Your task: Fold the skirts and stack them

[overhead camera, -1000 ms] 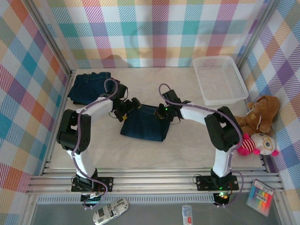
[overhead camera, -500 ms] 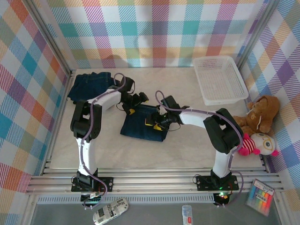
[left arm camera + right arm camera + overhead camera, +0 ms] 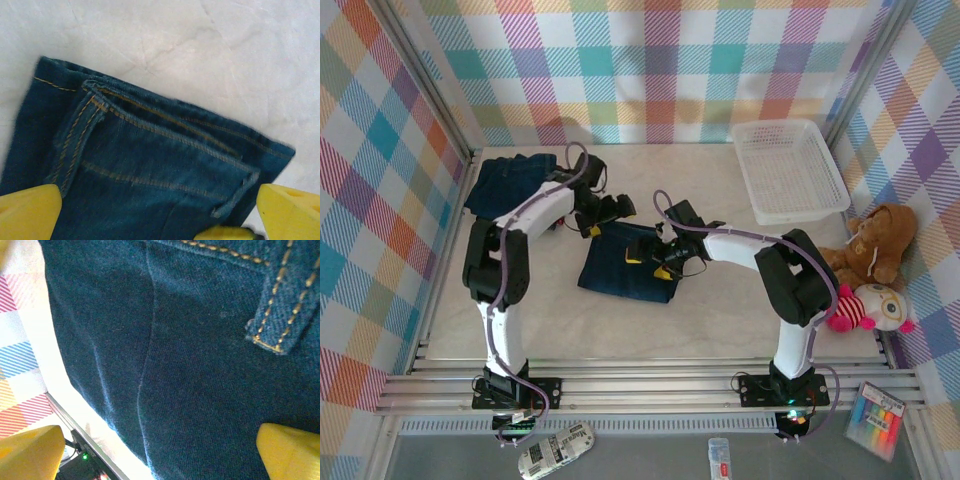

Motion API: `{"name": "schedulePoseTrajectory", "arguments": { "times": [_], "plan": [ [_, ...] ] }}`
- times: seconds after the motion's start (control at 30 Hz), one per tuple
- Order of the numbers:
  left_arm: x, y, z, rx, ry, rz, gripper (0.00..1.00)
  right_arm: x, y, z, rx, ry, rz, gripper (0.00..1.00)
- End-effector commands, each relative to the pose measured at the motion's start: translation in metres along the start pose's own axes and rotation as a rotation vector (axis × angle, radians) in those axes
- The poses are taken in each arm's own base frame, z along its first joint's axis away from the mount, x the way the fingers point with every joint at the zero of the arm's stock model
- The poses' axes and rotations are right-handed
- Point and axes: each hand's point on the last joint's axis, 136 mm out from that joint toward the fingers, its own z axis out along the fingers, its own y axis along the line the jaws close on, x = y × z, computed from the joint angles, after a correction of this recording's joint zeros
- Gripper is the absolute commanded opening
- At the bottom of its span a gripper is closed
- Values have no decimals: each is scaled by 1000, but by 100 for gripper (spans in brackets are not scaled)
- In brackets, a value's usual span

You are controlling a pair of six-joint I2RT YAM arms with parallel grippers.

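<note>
here the folded denim skirt (image 3: 625, 268) lies in the middle of the surface (image 3: 720, 310). the left tool (image 3: 607, 213) hangs spread wide over its far edge, and the right tool (image 3: 648, 262) is likewise released above its right half, gripping no cloth. a second denim pile (image 3: 508, 182) sits in the far left corner, while the white mesh basket (image 3: 788, 170), brown teddy bear (image 3: 876, 240) and pink-and-white doll (image 3: 872, 306) sit along the right side, well apart from the skirt.

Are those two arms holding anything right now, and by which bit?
Nothing is held. The left tool and the right tool both stand open over the folded denim skirt, gripping none of it.
</note>
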Motion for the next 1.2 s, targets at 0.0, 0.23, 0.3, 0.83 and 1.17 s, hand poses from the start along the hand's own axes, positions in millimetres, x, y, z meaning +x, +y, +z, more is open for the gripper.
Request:
{"name": "schedulePoseTrajectory", "arguments": {
  "times": [0.0, 0.23, 0.3, 0.83, 1.17],
  "plan": [
    [10, 22, -39, -46, 27, 214, 100, 15, -45, 6, 161, 61, 136, 99],
    [34, 63, -14, 30, 170, 165, 84, 16, -58, 7, 178, 61, 191, 99],
    [42, 62, 0, 83, 185, 150, 75, 16, -59, 6, 181, 61, 191, 99],
    [61, 77, 59, 16, 228, 183, 63, 15, -60, 8, 182, 66, 195, 99],
    [57, 51, 69, 125, 206, 189, 56, 15, -60, 8, 182, 62, 198, 99]
  ]
}}
